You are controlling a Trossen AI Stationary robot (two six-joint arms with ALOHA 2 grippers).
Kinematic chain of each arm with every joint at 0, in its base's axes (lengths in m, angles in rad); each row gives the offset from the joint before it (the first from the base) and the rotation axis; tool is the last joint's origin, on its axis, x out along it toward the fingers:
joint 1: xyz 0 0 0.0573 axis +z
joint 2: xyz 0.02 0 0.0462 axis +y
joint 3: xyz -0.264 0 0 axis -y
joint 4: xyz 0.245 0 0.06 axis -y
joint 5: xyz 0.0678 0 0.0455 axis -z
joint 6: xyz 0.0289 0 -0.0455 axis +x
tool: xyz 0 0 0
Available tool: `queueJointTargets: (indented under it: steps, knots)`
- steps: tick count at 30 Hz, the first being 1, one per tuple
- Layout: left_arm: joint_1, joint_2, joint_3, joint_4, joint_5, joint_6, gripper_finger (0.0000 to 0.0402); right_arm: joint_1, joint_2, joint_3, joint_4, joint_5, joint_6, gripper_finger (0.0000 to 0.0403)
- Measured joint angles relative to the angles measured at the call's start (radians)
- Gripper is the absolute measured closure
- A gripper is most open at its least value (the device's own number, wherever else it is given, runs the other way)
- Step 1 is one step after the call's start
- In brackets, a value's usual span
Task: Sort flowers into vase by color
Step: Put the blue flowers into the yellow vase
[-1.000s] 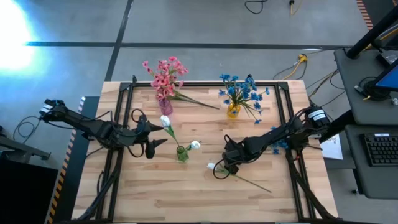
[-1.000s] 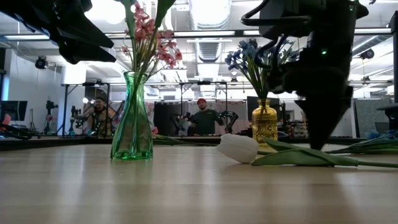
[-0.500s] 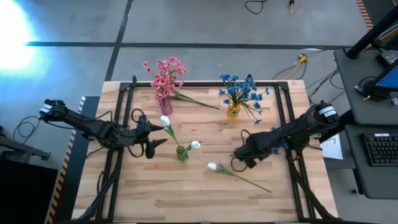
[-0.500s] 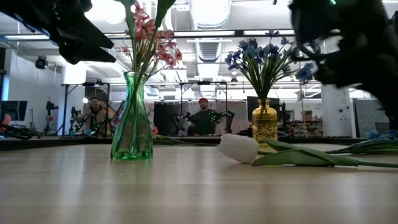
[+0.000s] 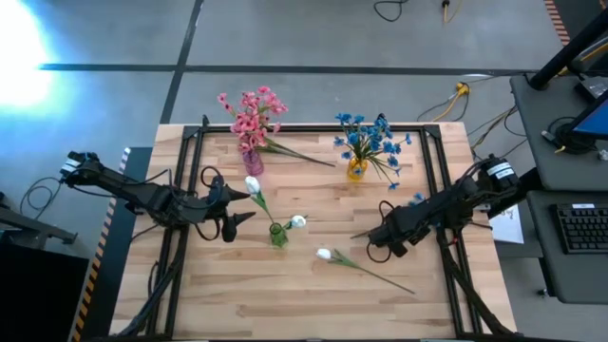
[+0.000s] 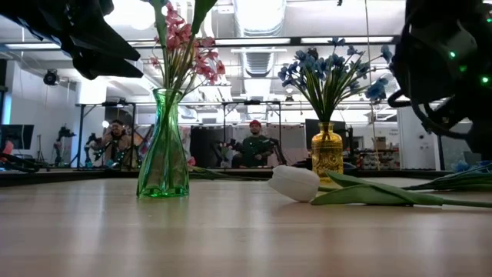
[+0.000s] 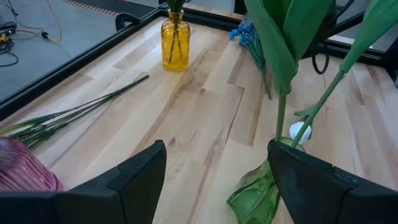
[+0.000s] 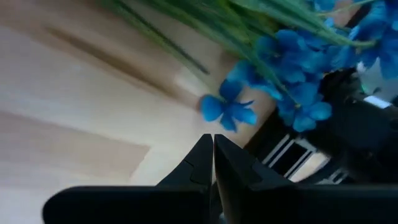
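A green glass vase [image 5: 277,235] stands mid-table and holds two white tulips [image 5: 253,185]. Another white tulip [image 5: 325,254] lies flat on the boards to its right; the low view shows its bloom [image 6: 294,183]. Pink sprigs fill a pink vase [image 5: 253,160], and blue ones fill a yellow vase [image 5: 356,170]. A loose blue bunch [image 8: 292,81] lies by the table's right edge. My left gripper [image 5: 237,206] hangs open just left of the green vase [image 7: 264,190]. My right gripper [image 5: 361,235] is shut, raised off the table, between the lying tulip and the blue bunch.
Loose green stems [image 5: 299,152] lie beside the pink vase, toward the far edge. A black frame [image 5: 432,161] borders the table's sides and far edge. Bare boards stretch along the near edge [image 5: 285,294]. People stand in the room behind [image 6: 254,146].
My right gripper has risen from beside the lying white tulip and moved toward the table's right edge, toward the loose blue bunch. The tulip stays flat where it was. My left arm has kept still.
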Motion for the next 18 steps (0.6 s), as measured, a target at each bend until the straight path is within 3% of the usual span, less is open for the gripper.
queueJointTargets:
  steps: [8, 18]
  knots:
    - [0.0, 0.0, 0.0, 0.001, -0.003, 0.0, 0.0134, -0.009, 0.001, -0.048, 0.084, 0.101, 0.002, 0.0394]
    - [0.0, 0.0, 0.0, 0.0, -0.026, -0.006, 0.0134, -0.119, 0.001, -0.052, 0.208, 0.435, -0.108, 0.0394]
